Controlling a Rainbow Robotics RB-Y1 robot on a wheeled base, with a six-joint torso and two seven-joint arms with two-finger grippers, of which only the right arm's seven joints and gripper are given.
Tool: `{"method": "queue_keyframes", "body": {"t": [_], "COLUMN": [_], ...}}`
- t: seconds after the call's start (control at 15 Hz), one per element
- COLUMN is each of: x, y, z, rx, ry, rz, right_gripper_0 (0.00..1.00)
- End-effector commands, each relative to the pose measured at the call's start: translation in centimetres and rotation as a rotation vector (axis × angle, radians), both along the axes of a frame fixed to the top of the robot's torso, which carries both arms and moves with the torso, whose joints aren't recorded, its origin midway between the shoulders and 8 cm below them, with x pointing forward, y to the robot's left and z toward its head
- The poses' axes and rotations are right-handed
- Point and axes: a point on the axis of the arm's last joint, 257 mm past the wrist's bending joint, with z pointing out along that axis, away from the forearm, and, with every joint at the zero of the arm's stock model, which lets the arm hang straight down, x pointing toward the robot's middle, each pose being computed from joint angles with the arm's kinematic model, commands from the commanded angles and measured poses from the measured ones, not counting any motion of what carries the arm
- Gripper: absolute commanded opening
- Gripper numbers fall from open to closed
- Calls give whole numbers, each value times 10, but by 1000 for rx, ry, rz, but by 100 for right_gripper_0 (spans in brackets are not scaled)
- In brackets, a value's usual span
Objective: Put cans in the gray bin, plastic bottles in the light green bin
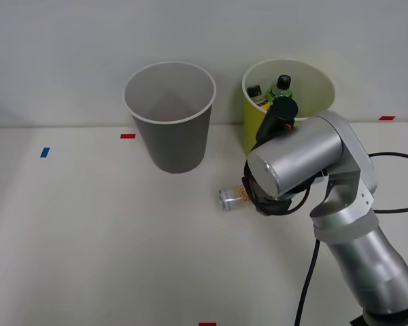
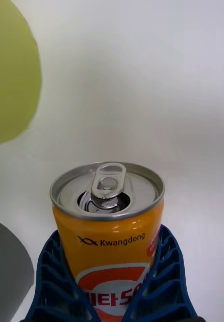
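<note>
The can (image 1: 230, 197), orange with silver ends, is held on its side above the white table in front of the two bins. In the right wrist view the can (image 2: 109, 236) shows its opened pull-tab end, with my right gripper (image 2: 109, 235) shut on it and a blue ribbed finger (image 2: 51, 271) pressed to each side. The silver wrist covers most of the gripper (image 1: 250, 195) in the front view. The gray bin (image 1: 170, 146) stands behind the can to the left. The light green bin (image 1: 253, 129) stands behind my arm and holds a green black-capped bottle (image 1: 281, 87) and a darker bottle (image 1: 256, 93).
Red tape marks (image 1: 128, 136) and a blue one (image 1: 45, 152) lie on the table. A black cable (image 1: 394, 204) runs off to the right of my arm. Blurred edges of the light green bin (image 2: 11, 75) and the gray bin (image 2: 6, 271) show in the wrist view.
</note>
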Motion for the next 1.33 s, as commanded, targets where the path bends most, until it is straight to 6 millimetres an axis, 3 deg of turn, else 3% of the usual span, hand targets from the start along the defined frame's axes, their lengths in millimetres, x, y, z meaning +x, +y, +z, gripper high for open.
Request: {"method": "queue_keyframes", "body": {"t": [0.07, 0.33, 0.53, 1.33], "x": [-10, -7, -16, -37], "y": [-41, -108, -145, -178], "z": [17, 26, 22, 32], "rx": [-175, -424, -592, -829], "ry": [-142, -256, -296, -354], "rz": [81, 58, 17, -22], "right_gripper_0": [0, 0, 0, 0]}}
